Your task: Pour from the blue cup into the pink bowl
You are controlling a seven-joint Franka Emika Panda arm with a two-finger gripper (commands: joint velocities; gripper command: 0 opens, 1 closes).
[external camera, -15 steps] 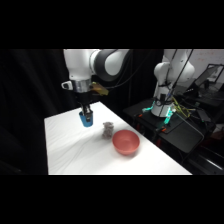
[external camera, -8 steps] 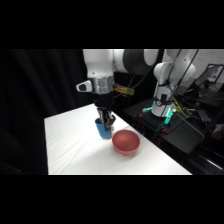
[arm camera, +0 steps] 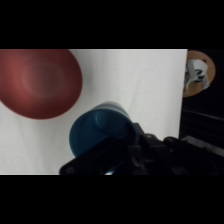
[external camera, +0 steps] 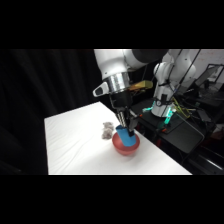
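The blue cup (external camera: 125, 136) hangs in the air with my gripper (external camera: 124, 129) shut on it from above. In the side view it sits just over the pink bowl (external camera: 127, 149), overlapping the bowl's far rim. In the wrist view the blue cup (arm camera: 97, 131) shows right above the black linkage of my gripper (arm camera: 112, 150), its dark inside facing the camera. The pink bowl (arm camera: 36, 82) lies at the upper left of that view, beside the cup. I cannot make out anything inside the cup.
A small grey lumpy object (external camera: 106, 130) rests on the white table (external camera: 80, 150) just left of the bowl. Dark equipment with a green light (external camera: 167, 116) stands past the table's right edge. A brown round thing (arm camera: 197, 75) shows beyond the table edge in the wrist view.
The arm has carried the blue cup to the right, from left of the grey lump, past it, to over the pink bowl.
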